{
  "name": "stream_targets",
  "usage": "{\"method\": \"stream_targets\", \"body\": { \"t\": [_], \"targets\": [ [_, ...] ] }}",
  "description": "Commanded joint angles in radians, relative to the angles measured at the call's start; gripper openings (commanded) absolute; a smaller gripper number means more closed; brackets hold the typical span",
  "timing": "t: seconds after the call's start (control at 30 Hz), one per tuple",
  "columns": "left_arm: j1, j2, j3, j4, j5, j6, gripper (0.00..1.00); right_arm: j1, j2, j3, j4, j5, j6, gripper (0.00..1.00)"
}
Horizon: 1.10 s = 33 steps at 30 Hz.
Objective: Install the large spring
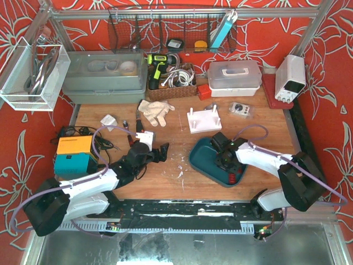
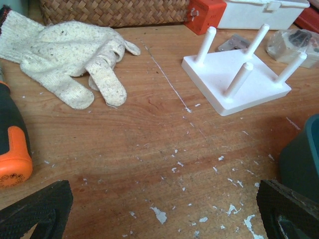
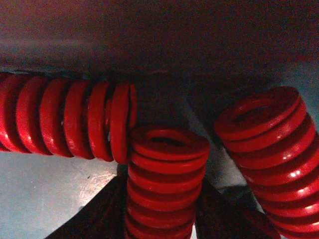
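This is a workshop. The wooden table is scratched and chipped. Past the left gripper lies a work glove, and farther past it stands a yellow drill. Far past the right gripper sits a white power box. A wire basket hangs behind.

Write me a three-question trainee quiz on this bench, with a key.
1. True or false: the left pincer holds a spring.
2. How many pegs stand on the white peg board? A) two B) four C) six
3. Fill in: the right pincer is down in the teal tray, its fingers either side of a red ____.
Key: 1 false; 2 B; 3 spring.
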Motion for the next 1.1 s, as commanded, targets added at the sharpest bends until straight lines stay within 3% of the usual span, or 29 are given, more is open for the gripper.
{"method": "stream_targets", "body": {
  "t": [0.0, 0.27, 0.57, 0.73, 0.9, 1.07],
  "targets": [
    [-0.001, -0.004, -0.001, 0.026, -0.017, 0.001, 1.00, 0.005, 0.031, -0.003, -0.014, 0.024, 0.021, 0.38],
    [0.000, 0.016, -0.002, 0.055, 0.024, 0.019, 1.00, 0.005, 0.008, 0.008, -0.033, 0.051, 0.005, 0.26],
    [-0.001, 0.006, -0.012, 0.089, 0.093, 0.032, 0.96, 0.006, -0.204, 0.006, -0.068, 0.093, -0.066, 0.18],
    [-0.001, -0.052, -0.033, 0.113, 0.139, 0.018, 0.90, 0.005, -0.366, -0.014, 0.019, 0.146, -0.246, 0.17],
    [-0.001, -0.095, -0.037, 0.112, 0.229, -0.046, 0.81, 0.006, -0.503, -0.073, 0.223, 0.069, -0.516, 0.13],
    [-0.001, -0.104, -0.044, 0.109, 0.314, -0.119, 0.76, 0.007, -0.548, -0.110, 0.359, 0.052, -0.707, 0.10]
  ]
}}
